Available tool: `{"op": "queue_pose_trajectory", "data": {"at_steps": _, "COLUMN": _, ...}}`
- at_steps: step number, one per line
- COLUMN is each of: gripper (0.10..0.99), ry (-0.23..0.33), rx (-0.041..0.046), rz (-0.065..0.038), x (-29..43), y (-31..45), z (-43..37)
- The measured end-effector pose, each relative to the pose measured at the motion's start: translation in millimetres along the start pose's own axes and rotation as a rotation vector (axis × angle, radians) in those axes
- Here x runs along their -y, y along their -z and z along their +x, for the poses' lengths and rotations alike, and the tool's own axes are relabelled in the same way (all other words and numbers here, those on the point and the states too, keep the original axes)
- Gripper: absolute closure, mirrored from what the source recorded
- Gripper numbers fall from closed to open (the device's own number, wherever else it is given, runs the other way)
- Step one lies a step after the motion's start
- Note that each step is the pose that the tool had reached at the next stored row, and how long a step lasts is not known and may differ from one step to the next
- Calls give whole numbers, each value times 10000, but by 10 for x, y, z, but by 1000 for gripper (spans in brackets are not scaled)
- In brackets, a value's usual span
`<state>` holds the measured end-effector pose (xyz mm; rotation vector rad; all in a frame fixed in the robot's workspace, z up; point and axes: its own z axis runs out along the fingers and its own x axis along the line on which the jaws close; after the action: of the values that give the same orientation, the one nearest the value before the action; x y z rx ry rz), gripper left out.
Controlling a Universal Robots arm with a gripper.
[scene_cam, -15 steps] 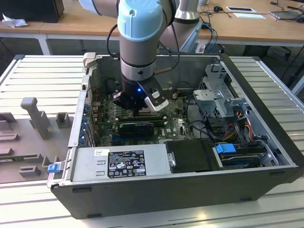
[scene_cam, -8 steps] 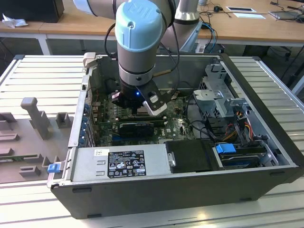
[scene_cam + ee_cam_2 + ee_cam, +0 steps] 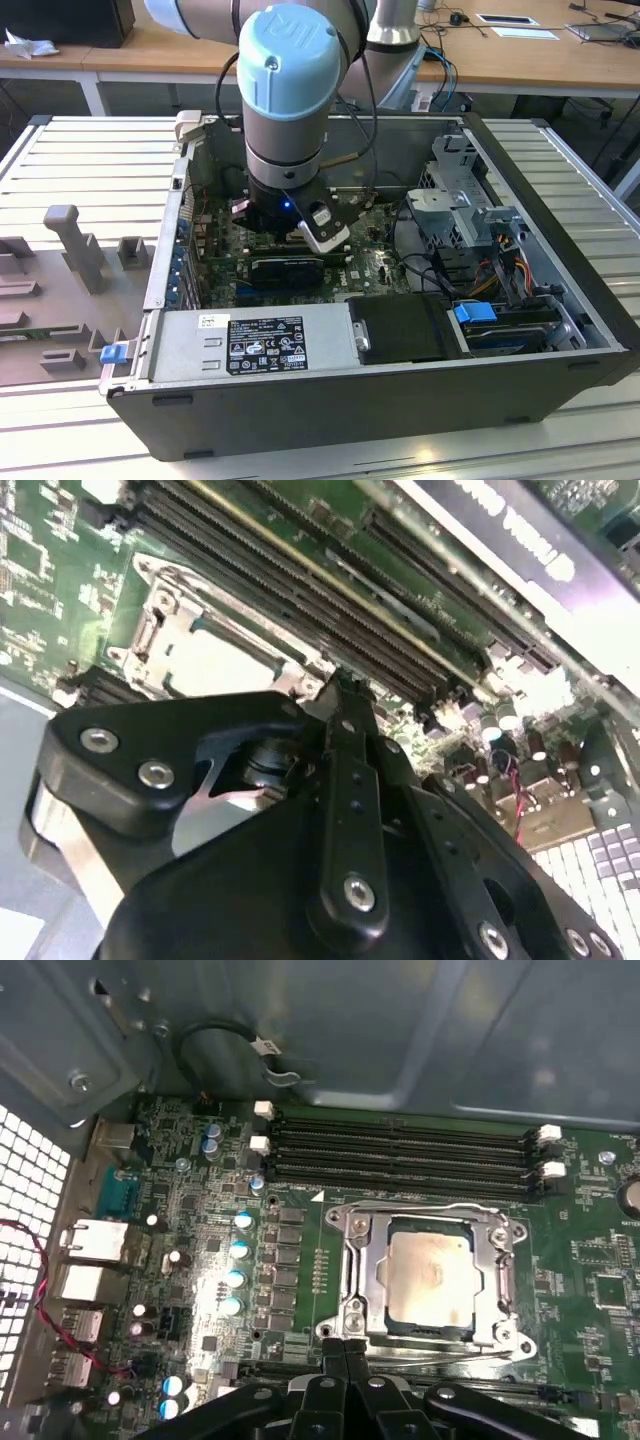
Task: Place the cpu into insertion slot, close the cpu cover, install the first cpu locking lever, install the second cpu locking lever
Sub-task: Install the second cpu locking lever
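The cpu lies flat in the insertion slot on the green board, its pale silvery top showing. The cpu cover is down around it, a silvery frame with the chip in its cut-out. A thin wire lever runs along the socket's far side. My gripper is shut, its two black fingers pressed together with nothing seen between them, tips at the socket's near edge by one corner. In the second wrist view the gripper hangs just beside the socket.
The arm reaches down into an open computer case. Long black memory slots run beside the socket. Capacitors, rear ports, a drive cage and a power supply surround the board.
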<state>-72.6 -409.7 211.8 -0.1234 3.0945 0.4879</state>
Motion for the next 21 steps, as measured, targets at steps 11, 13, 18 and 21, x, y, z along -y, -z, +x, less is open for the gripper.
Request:
{"op": "queue_pose_trajectory", "data": {"at_steps": 11, "gripper": 980, "ry": 14, "rx": 23, "rz": -369, "x": 65, "y": -206, "z": 29}}
{"op": "queue_pose_trajectory", "data": {"at_steps": 13, "gripper": 980, "ry": 19, "rx": 23, "rz": -383, "x": 68, "y": -215, "z": 34}}
{"op": "queue_pose_trajectory", "data": {"at_steps": 18, "gripper": 980, "ry": 18, "rx": 30, "rz": -399, "x": 60, "y": -191, "z": 35}}
{"op": "queue_pose_trajectory", "data": {"at_steps": 21, "gripper": 980, "ry": 18, "rx": 26, "rz": -395, "x": 51, "y": -166, "z": 34}}
